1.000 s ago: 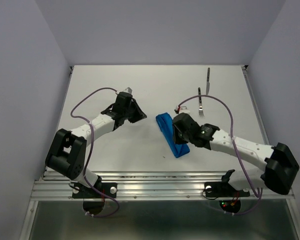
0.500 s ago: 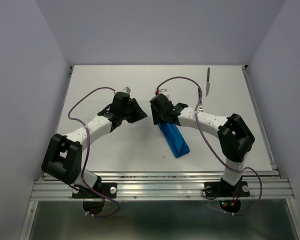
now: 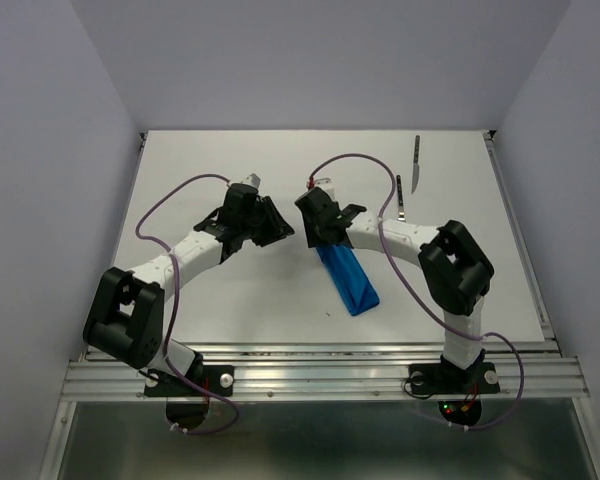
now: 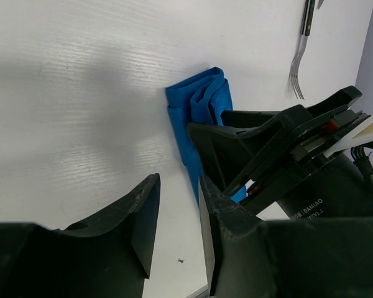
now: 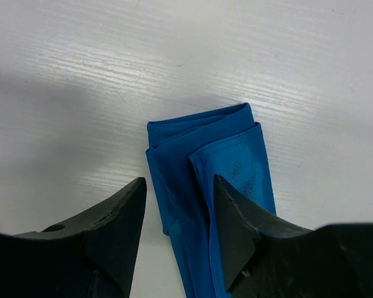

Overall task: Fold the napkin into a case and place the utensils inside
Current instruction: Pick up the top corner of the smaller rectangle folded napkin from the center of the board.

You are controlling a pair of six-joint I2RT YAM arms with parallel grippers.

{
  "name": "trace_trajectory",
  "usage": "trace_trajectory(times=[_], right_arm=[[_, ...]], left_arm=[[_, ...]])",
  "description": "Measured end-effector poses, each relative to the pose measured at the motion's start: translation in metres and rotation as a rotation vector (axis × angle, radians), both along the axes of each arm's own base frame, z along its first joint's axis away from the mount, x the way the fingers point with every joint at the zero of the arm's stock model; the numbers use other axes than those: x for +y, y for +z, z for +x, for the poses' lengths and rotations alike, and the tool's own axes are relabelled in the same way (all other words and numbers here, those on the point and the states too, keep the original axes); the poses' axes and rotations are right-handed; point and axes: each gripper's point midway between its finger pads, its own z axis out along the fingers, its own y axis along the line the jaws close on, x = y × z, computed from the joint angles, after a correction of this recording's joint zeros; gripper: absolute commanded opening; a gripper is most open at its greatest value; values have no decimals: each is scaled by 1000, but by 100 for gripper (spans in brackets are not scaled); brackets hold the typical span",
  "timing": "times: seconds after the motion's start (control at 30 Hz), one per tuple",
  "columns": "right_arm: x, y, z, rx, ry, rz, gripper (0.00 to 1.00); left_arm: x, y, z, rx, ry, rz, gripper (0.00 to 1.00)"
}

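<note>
Napkin (image 3: 348, 278) folded narrow on table (image 3: 230, 300). Right gripper (image 5: 179, 183) jaws apart over its far end, clamping nothing. Left gripper (image 4: 177, 205) apart, empty, nearby. Fork (image 4: 295, 77) beyond.

**Folded blue cloth between two sets of fingers**

The left fingers (image 4: 143, 230) fill the bottom edge, dark and parted, with bare white bench (image 4: 81, 93) showing in the gap between them. Beyond them the napkin (image 4: 199, 105) lies folded into a narrow strip. The right fingers (image 4: 248, 139) cover the strip's lower part. A fork (image 4: 296, 68) lies at the top right, apart from the cloth.
</note>
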Motion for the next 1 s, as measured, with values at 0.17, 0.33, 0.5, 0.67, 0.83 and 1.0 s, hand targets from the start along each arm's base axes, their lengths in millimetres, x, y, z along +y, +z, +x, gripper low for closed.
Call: trace_trajectory(times=[0.17,0.33,0.5,0.67,0.83,1.0], right_arm=[[-4,-2,3,-2,-13,-9,45],[-7,-12,4,14,-21,-21,40],[-8,-13,8,17,-25,-9,20],[-6,-13,12,14,-25,31,2],[-7,-18,7,20,-3,81,1],[-7,-14,-4,30,34,153,1]], left_arm=[[0,0,0,0,1,-1,42],[0,0,0,1,-1,-3,42],[-1,0,-1,2,-9,-6,42],[-2,-2,-2,8,-18,-4,39],[-5,-19,-4,39,-57,14,27],[-9,-41,-10,96,-99,30,27]])
